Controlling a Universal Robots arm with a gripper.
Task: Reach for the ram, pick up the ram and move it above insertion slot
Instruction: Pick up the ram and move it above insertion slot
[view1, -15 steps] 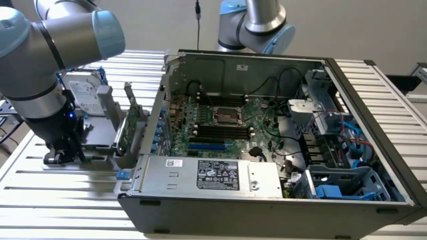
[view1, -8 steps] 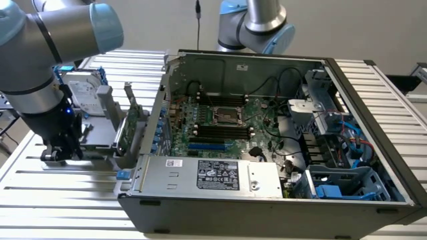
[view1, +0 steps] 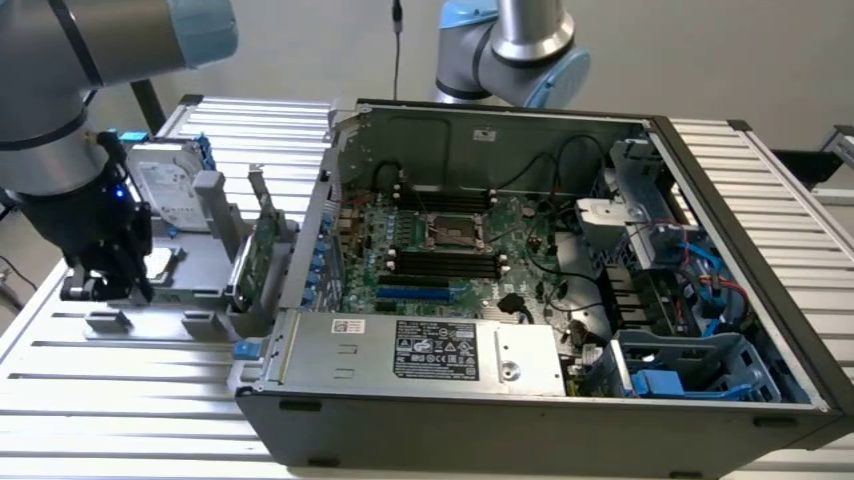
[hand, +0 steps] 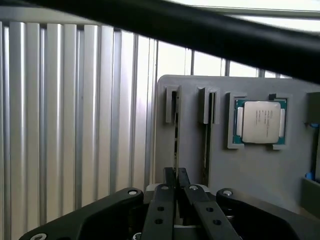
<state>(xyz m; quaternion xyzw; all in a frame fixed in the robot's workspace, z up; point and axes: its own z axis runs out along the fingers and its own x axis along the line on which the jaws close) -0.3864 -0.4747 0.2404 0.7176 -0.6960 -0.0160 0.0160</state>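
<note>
So the gripper (hand: 176, 181) has its jaws pinched on the thin ram (hand: 176, 145) standing in the grey holder (hand: 250, 170), CPU (hand: 260, 122) just beside.

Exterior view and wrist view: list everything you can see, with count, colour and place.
open metal computer case: one, black and grey, on the table
circuit motherboard: one, green, inside the case
boxy power supply: one, silver, at the case's near edge
ribbed aluminium table: one, silver, under everything
plastic parts holder: one, grey, at the exterior view's left
boxy hard drive: one, silver-grey, upright in the holder
tall card with metal bracket: one, green, beside the case
square processor chip: one, silver, in a holder pocket
thin edge-on strip, possibly the ram: one, dark, in a holder slot
second robot arm: one, grey and blue, behind the case
gripper: one, black, shut, at that slot
</note>
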